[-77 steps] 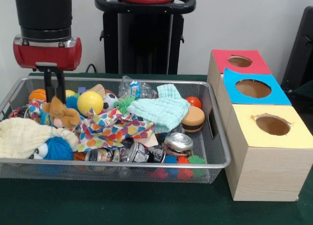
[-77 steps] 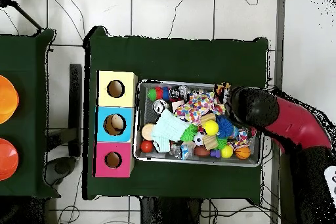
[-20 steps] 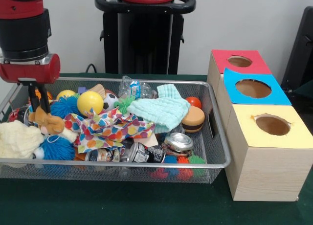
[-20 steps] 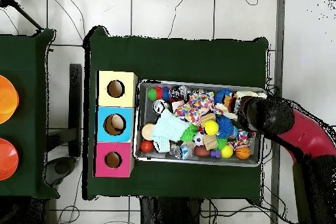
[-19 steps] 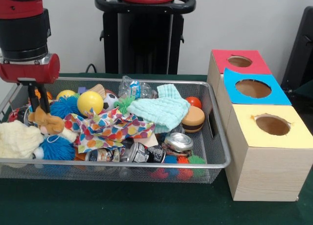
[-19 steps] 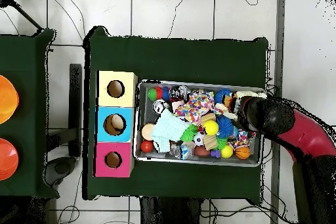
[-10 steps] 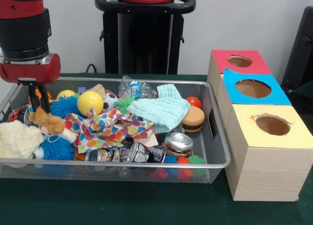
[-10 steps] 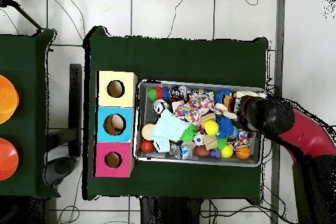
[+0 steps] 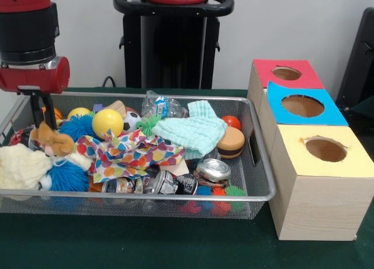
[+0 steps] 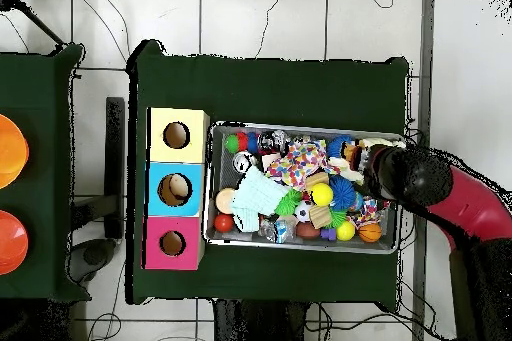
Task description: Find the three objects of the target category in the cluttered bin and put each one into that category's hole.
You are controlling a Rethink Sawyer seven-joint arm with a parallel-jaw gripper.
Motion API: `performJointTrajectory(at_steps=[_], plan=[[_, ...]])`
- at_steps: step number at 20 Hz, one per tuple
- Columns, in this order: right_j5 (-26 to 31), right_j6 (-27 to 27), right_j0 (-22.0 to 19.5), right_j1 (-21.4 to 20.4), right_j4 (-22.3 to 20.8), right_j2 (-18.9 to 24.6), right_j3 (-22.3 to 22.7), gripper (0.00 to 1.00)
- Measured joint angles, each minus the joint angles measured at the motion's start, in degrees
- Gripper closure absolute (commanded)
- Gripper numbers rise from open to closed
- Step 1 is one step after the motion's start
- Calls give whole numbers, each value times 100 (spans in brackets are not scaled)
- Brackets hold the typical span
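- Since 3.8 seconds ago the arm (image 9: 29, 41) has swung from inside the wire bin (image 9: 175, 194) to its end, and the tan plush toy (image 9: 52, 141) has come down slightly.
- The gripper (image 9: 42, 124) is clamped on the tan plush toy, which hangs just above a blue fuzzy ball (image 9: 69, 175) and beside the cream cloth (image 9: 20, 166).
- Overhead, the arm's wrist hides the claw; only the front camera shows the grip.
- Well away from the claw stand the red box (image 9: 284, 74), blue box (image 9: 301, 105) and yellow box (image 9: 324, 149).
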Motion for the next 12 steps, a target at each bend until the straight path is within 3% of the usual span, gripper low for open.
performJointTrajectory(at_steps=[12], plan=[[0, 0, 108, -220, -15, -1, 15, 100]])
